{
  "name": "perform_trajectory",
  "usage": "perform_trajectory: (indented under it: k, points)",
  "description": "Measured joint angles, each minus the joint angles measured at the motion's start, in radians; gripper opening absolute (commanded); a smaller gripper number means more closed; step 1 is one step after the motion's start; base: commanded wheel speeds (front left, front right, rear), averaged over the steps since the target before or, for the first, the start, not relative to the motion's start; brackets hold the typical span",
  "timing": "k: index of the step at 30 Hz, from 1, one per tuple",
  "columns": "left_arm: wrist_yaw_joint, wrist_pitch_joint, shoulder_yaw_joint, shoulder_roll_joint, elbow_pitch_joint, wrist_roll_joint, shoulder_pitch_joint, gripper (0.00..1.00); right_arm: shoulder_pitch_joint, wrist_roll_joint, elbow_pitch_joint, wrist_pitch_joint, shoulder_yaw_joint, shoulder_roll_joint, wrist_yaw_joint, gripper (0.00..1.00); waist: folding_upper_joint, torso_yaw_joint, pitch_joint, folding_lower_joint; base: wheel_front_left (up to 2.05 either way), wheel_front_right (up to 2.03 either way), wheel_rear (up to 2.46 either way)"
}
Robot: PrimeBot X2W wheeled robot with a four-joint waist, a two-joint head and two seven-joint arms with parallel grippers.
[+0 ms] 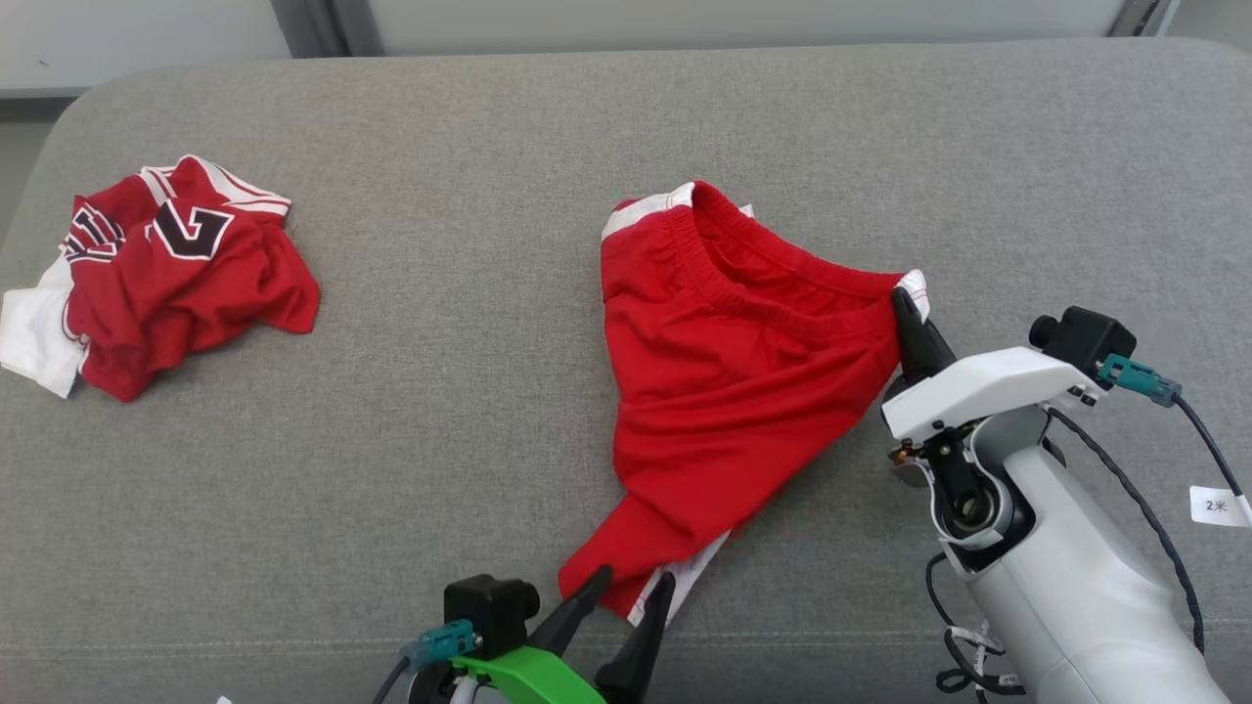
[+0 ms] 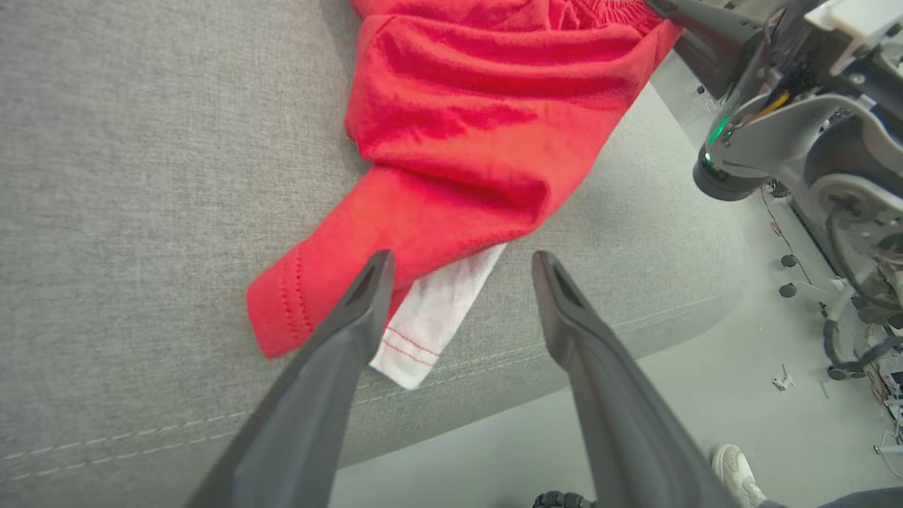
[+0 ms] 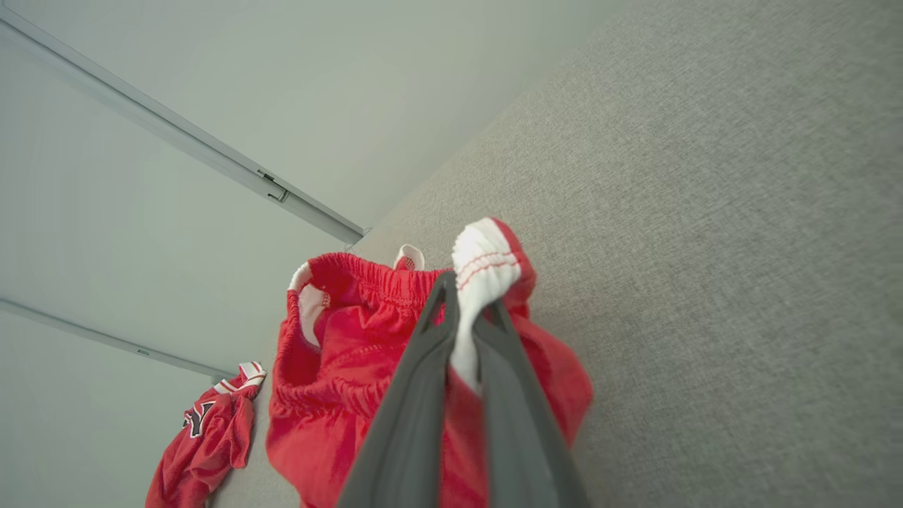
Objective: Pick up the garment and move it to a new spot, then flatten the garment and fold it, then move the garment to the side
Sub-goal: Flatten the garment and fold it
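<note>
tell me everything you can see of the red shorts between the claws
The red fabric shorts with white side trim lie wrinkled and half spread on the grey upholstered cushion. Their gathered elastic waistband faces away from the robot; one leg tapers toward the near edge, white trim peeking out. The right claw is shut on a white-trimmed waistband corner. The open left claw straddles the leg hem; contact unclear.

Shorts (image 1: 734,391) lie on the couch (image 1: 440,469), jersey (image 1: 186,284) well left.

Garment (image 1: 734,381): red matt cloth, white trim, gathered elastic waistband. Cushion (image 1: 469,391): grey coarse-woven fabric. Left gripper fingers (image 2: 614,409): dark matt plastic. Forearm shell (image 1: 1076,587): smooth white plastic.
</note>
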Motion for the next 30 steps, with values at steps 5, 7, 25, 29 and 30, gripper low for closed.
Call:
perform_trajectory:
  k: [5,7,25,29,30]
  points:
    - [-0.004,0.051,-0.034,0.000,0.038,0.001,0.000,1.00,0.000,0.001,0.000,-0.007,-0.002,0.005,0.002,0.00,0.0000,-0.009,0.015,0.0000,0.00,0.00,0.00]
    - [-0.004,0.073,-0.040,0.000,0.052,0.000,0.001,1.00,0.000,0.001,0.000,-0.009,-0.002,0.007,0.005,0.00,0.0000,-0.009,0.017,0.0000,0.00,0.00,0.00]
    - [-0.011,0.053,-0.087,0.000,0.105,0.044,-0.050,1.00,-0.006,0.001,-0.001,-0.012,0.004,0.009,0.013,0.00,0.0000,0.022,0.036,0.0000,0.00,0.00,0.00]
    - [-0.022,0.044,-0.111,-0.001,0.130,0.077,-0.056,1.00,-0.008,0.001,-0.001,-0.011,0.008,0.010,0.013,0.00,0.0000,0.020,0.041,0.0000,0.00,0.00,0.00]
    - [-0.022,0.042,-0.113,0.000,0.138,0.082,-0.056,1.00,-0.008,0.001,-0.001,-0.011,0.010,0.010,0.013,0.00,0.0000,0.018,0.043,0.0000,0.00,0.00,0.00]
